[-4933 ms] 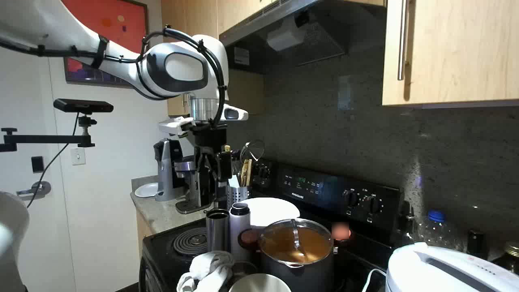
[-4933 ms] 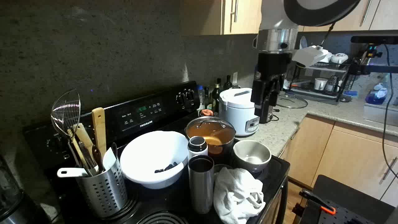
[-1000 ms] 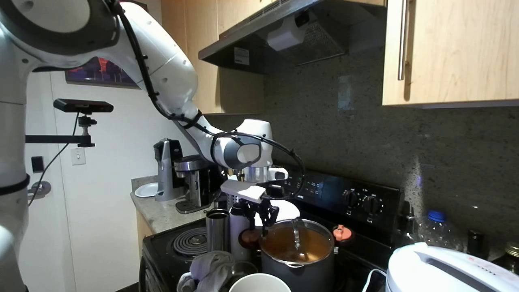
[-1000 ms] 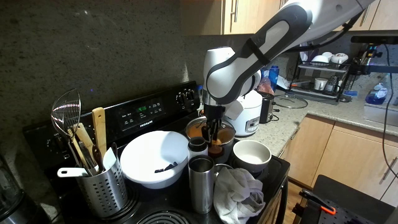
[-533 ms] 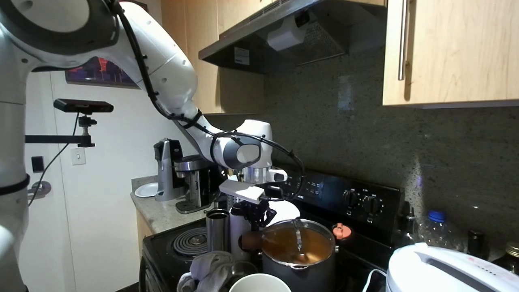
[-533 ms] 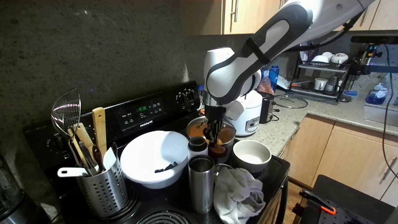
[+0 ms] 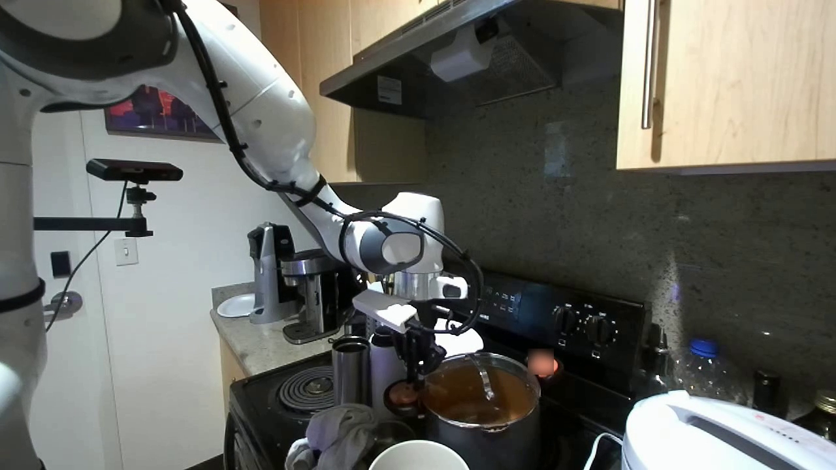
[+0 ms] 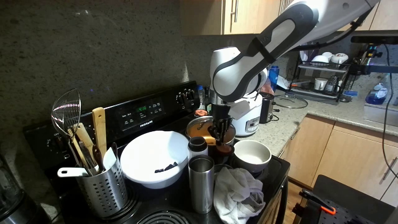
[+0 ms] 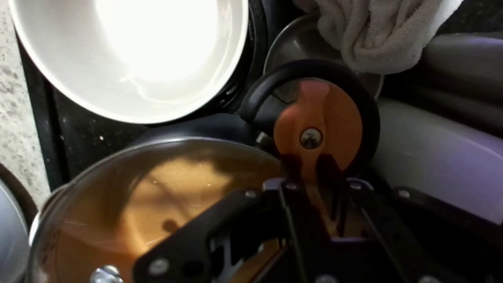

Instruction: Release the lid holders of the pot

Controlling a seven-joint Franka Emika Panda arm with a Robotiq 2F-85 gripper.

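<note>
The pot (image 7: 483, 447) stands on the stove under a glass lid (image 9: 188, 177) with brownish contents showing through. At its near side handle sits an orange round lid holder (image 9: 342, 122), brownish-red in an exterior view (image 8: 224, 150). A second, salmon-orange lid holder (image 8: 201, 112) is at the opposite handle, blurred in an exterior view (image 7: 542, 363). My gripper (image 9: 310, 163) points down at the near holder, its two dark fingertips drawn close together on either side of the holder's raised ridge. It is shut on that ridge; the exact contact is dark in the wrist view.
A cream bowl (image 8: 253, 166), crumpled towel (image 8: 236, 196), steel tumbler (image 8: 201, 189), white bottle (image 8: 196, 151) and white basin (image 8: 147, 152) crowd around the pot. A white rice cooker (image 7: 725, 437) stands beyond it. The range hood (image 7: 398, 62) hangs above.
Earlier the arm was raised away from the pot; it came down to the near holder and the jaws closed. Over the last half second gripper and holder shifted together, and the pot turned slightly.
</note>
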